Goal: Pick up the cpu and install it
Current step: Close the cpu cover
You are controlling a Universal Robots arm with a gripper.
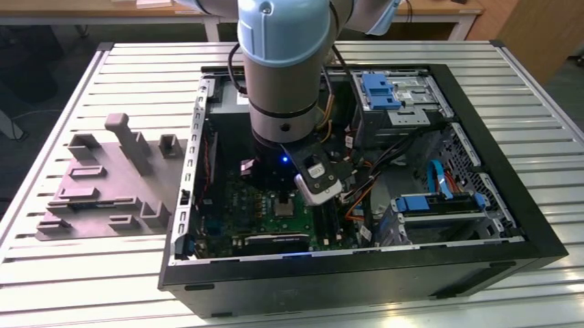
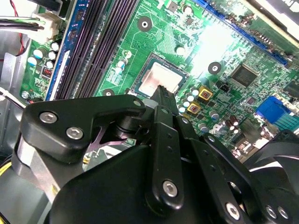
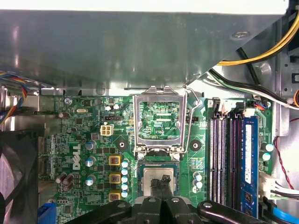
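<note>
On the desk (image 1: 137, 273), in the open computer case (image 1: 347, 280), over the motherboard (image 3: 84, 140), the gripper (image 3: 164, 179) hangs closed and holding nothing above the socket (image 3: 138, 181), its load plate (image 3: 138, 121) swung open, where the cpu (image 3: 152, 179) lies flat; any seating touch should, I judge, be light, vertical and centred.

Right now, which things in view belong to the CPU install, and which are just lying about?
Job: cpu, lying in the socket; raised socket frame; gripper, right over the cpu.
Lying about: grey fixture blocks beside the case; blue drive bracket; memory slots.
</note>
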